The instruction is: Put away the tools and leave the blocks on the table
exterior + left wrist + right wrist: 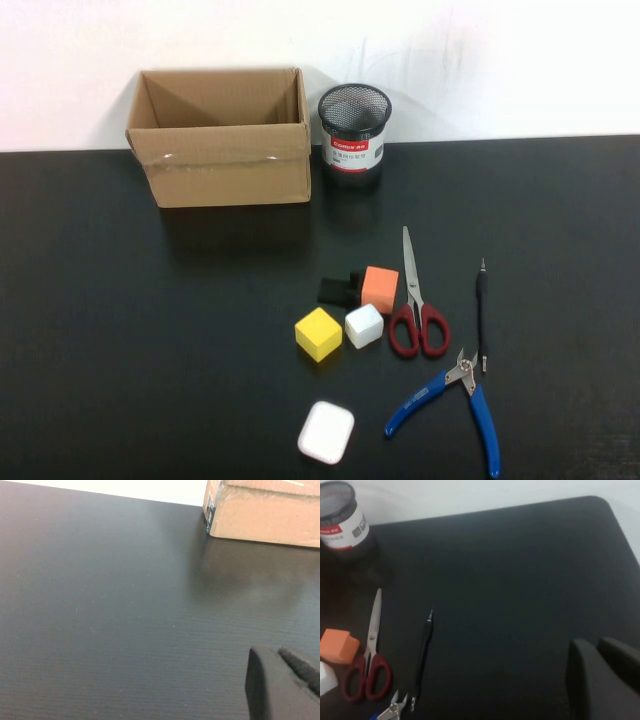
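In the high view, the red-handled scissors (415, 300), the thin black screwdriver (481, 315) and the blue-handled pliers (455, 400) lie at the right front of the black table (120, 330). Just left of them are the yellow cube (318, 333), white cube (364, 325), orange block (379, 288) and black block (338, 290). Neither gripper shows in the high view. My right gripper (597, 644) is shut and empty, well right of the screwdriver (422, 652) and scissors (367, 660). My left gripper (277, 652) is shut and empty over bare table, well in front of the box.
An open cardboard box (220, 135) stands at the back, and its corner shows in the left wrist view (265, 510). A black mesh pen cup (354, 125) stands right of it. A white rounded case (326, 432) lies at the front.
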Available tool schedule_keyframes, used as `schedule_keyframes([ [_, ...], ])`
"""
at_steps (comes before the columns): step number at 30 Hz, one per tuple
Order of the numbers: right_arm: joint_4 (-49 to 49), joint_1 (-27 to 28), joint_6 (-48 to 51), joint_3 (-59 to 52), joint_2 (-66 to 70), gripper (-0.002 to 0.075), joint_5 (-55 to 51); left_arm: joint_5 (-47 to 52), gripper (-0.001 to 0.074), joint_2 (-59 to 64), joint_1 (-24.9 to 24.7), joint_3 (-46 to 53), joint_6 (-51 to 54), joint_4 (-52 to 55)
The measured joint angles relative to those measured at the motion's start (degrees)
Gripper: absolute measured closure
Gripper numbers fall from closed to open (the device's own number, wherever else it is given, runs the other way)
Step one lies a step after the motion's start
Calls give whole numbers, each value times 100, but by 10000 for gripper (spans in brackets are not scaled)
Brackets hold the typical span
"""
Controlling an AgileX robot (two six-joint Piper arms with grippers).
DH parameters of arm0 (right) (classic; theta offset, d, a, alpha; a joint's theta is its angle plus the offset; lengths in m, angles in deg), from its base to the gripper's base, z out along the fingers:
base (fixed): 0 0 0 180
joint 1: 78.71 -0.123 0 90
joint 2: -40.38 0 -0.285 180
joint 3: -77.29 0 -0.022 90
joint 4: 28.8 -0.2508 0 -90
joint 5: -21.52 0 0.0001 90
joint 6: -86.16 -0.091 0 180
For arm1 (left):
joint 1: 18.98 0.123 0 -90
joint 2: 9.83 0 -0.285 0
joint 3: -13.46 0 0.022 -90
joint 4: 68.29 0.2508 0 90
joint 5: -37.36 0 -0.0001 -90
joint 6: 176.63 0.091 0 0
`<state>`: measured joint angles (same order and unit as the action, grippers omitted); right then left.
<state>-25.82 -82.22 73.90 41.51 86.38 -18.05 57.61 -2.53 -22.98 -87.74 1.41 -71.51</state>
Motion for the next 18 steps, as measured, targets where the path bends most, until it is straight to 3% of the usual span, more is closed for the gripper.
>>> schedule_keyframes([
  [18, -25, -81, 211, 14, 533, 736, -243, 0, 732, 0, 0, 0, 0, 0],
])
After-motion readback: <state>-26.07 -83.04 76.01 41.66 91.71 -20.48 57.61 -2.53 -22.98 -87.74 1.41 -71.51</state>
